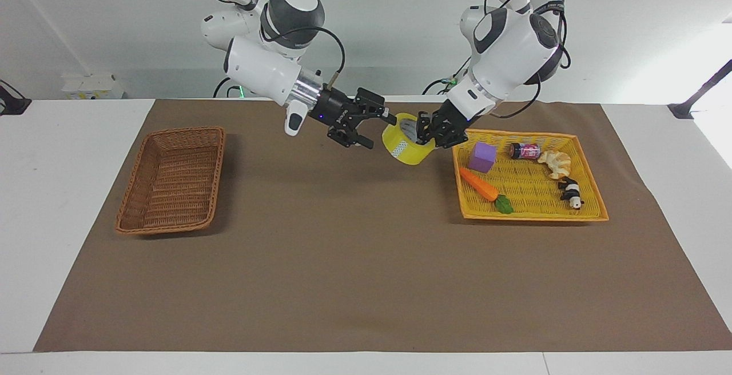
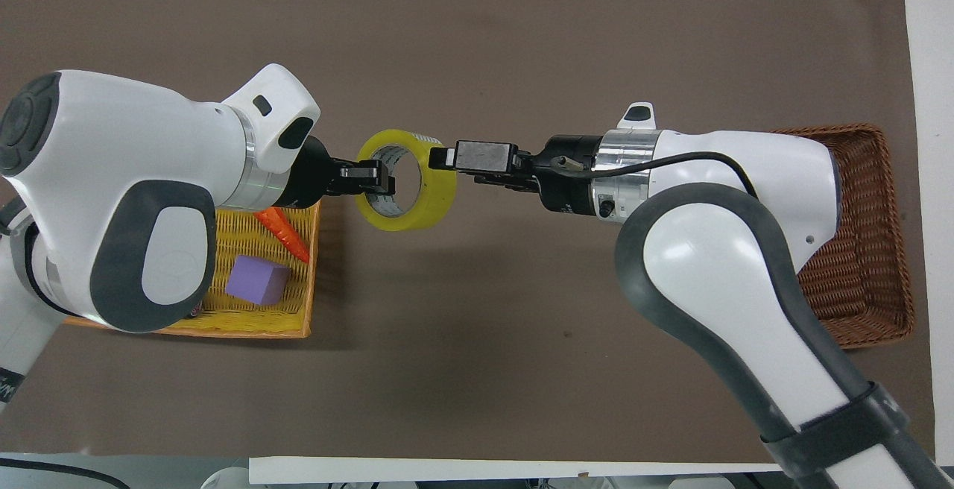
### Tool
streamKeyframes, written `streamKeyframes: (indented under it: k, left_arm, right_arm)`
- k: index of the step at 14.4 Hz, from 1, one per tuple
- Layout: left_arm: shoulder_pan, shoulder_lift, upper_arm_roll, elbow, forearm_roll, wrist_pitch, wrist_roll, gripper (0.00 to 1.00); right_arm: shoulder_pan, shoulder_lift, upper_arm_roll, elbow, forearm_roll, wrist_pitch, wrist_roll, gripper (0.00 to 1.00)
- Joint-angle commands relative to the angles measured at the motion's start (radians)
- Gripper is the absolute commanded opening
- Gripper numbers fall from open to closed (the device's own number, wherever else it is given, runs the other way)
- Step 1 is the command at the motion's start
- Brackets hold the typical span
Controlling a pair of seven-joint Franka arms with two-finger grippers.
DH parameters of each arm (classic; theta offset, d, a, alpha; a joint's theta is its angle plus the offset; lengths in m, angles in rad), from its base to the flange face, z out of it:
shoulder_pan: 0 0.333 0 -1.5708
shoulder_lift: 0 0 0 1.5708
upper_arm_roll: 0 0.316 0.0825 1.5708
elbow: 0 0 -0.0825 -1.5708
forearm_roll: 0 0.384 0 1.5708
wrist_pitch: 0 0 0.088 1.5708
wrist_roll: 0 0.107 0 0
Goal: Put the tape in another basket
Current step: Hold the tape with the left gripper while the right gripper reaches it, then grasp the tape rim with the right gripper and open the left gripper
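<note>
Yellow tape (image 1: 407, 139) hangs in the air over the brown mat (image 1: 366, 260), just off the yellow tray basket (image 1: 592, 203), pinched through its wall by the left gripper (image 1: 430, 132), whose fingers are clamped on the roll's rim. The right gripper (image 1: 377, 126), fingers spread wide, meets the roll from 9 o'clock in the facing view, its tips at the roll's edge but not yet closed. The brown wicker basket (image 1: 171, 178) waits at 9 o'clock, well apart. Risk, as judged: if the left gripper releases before the right has a firm bite, the roll drops to the mat and may roll away; a grazing, off-centre closure on the curved wall could also twist it loose.
</note>
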Motion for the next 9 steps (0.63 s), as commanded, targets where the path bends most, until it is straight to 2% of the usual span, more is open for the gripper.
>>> streamKeyframes:
  k: [1, 7, 9]
  left_arm:
    - [-0.017, 0.003, 0.015, 0.014, -0.007, -0.007, -0.009, 0.02]
    - [-0.019, 0.0, 0.017, 0.011, -0.007, -0.01, -0.009, 0.02]
    - [-0.019, 0.0, 0.017, 0.011, -0.007, -0.009, -0.01, 0.02]
  right_arm:
    - [0.023, 0.023, -0.005, 0.019, 0.018, 0.034, 0.029, 1.0]
    - [0.042, 0.023, -0.006, 0.022, 0.016, 0.033, 0.039, 0.99]
    - [0.043, 0.023, -0.006, 0.02, 0.016, 0.031, 0.04, 0.95]
